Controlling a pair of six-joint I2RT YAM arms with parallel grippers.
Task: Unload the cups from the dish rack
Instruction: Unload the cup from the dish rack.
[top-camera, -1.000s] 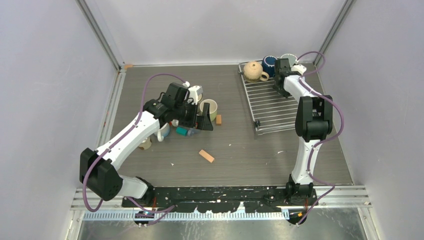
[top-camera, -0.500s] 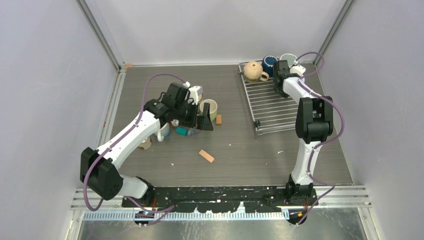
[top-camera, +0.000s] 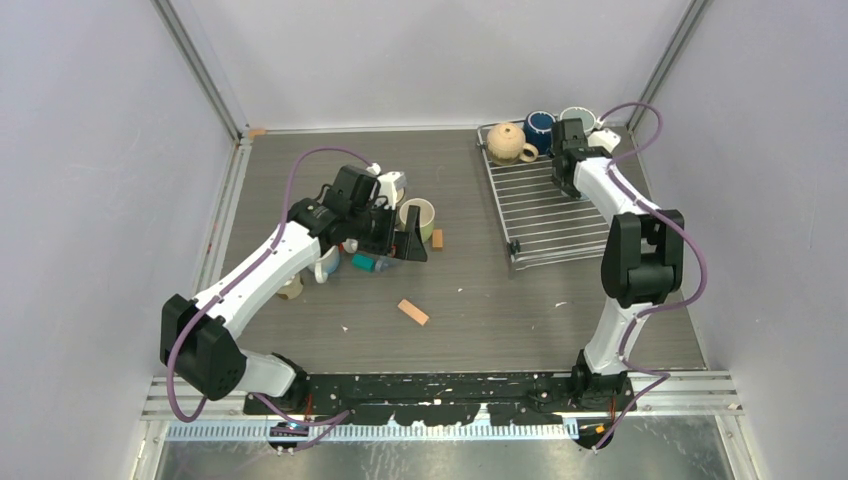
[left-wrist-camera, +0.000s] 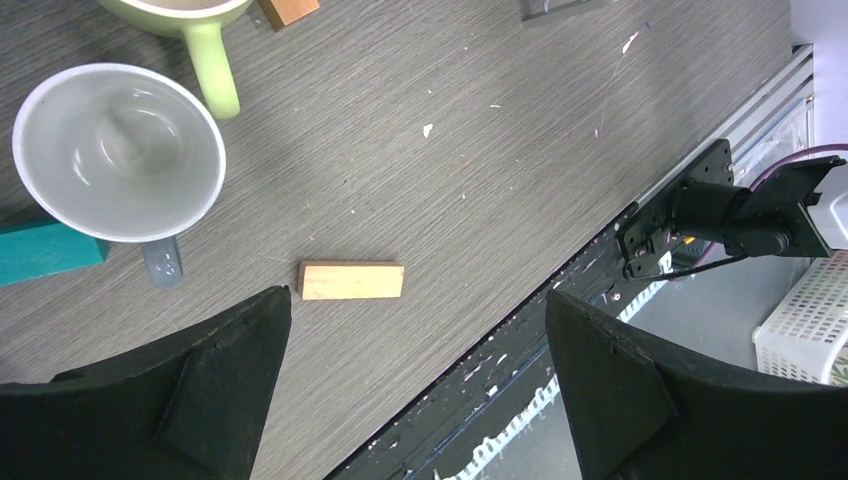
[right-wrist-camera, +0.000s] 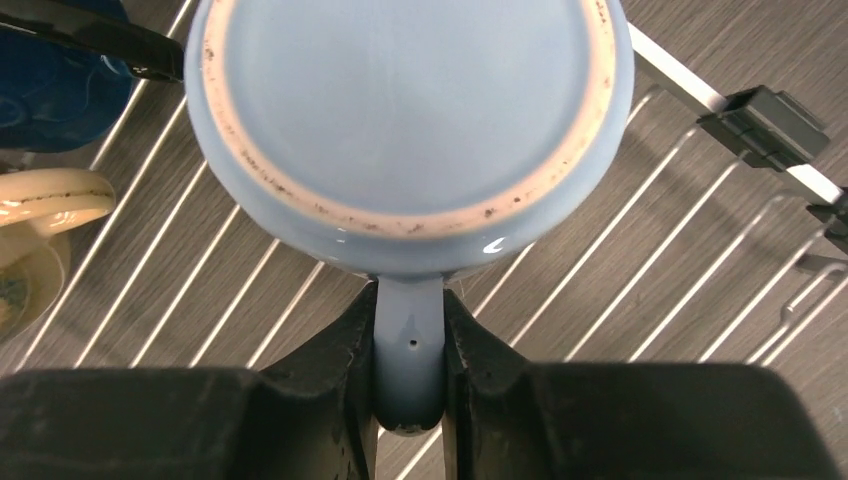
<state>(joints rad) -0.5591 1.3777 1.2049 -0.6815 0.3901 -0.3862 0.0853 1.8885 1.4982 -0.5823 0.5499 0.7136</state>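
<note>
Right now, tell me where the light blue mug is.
Right wrist view: the light blue mug is upside down over the dish rack, beside the navy mug, its handle clamped in the right end effector.

Pale mug (left-wrist-camera: 118, 150) beside lime green mug (left-wrist-camera: 213, 65), wooden block (left-wrist-camera: 351, 280) nearby on table (left-wrist-camera: 480, 150).

Grey wood-grain tabletop (top-camera: 480, 300) boxed in by pale lilac wall panels (top-camera: 430, 60)
Slim aluminium posts (top-camera: 200, 75) rose at both rear corners, a ribbed metal rail (top-camera: 690, 385) edged the near side, and even light left only faint shadows.
</note>
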